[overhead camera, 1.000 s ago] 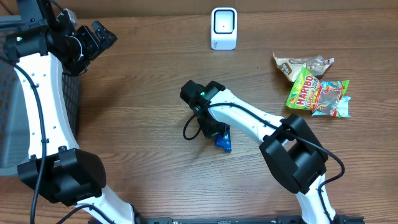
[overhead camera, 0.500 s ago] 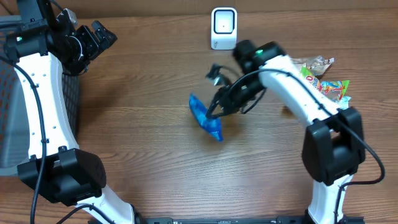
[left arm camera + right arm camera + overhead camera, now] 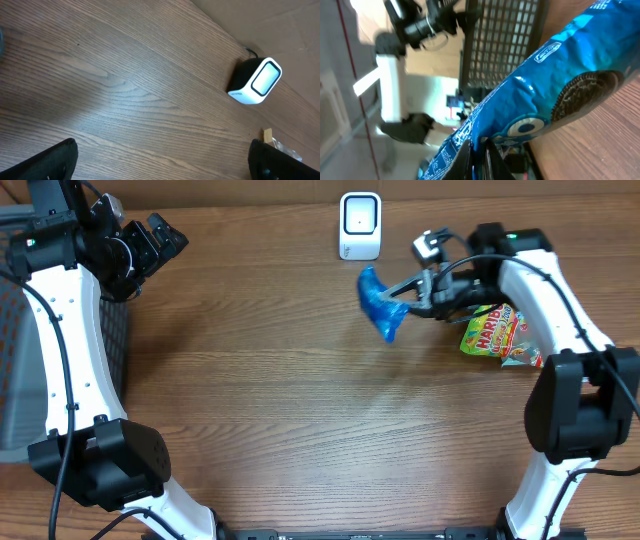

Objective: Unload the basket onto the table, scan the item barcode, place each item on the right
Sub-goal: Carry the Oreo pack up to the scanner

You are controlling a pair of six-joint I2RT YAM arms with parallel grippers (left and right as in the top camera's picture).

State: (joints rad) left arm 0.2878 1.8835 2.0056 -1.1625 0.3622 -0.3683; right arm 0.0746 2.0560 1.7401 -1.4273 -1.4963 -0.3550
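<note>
Right claw (image 3: 402,292) of mine is clamping shut on the packet (image 3: 375,298), which is hanging slantwise just below-right of the scanner (image 3: 360,225) at upper centre.

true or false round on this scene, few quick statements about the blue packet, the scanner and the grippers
1. The right gripper is shut on the blue packet. True.
2. The blue packet rests on top of the scanner. False: it hangs in the gripper beside the scanner, apart from it.
3. The left gripper is open and holds nothing. True.
4. The Haribo bag lies left of the scanner in the overhead view. False: it lies to the right, under the right arm.
</note>
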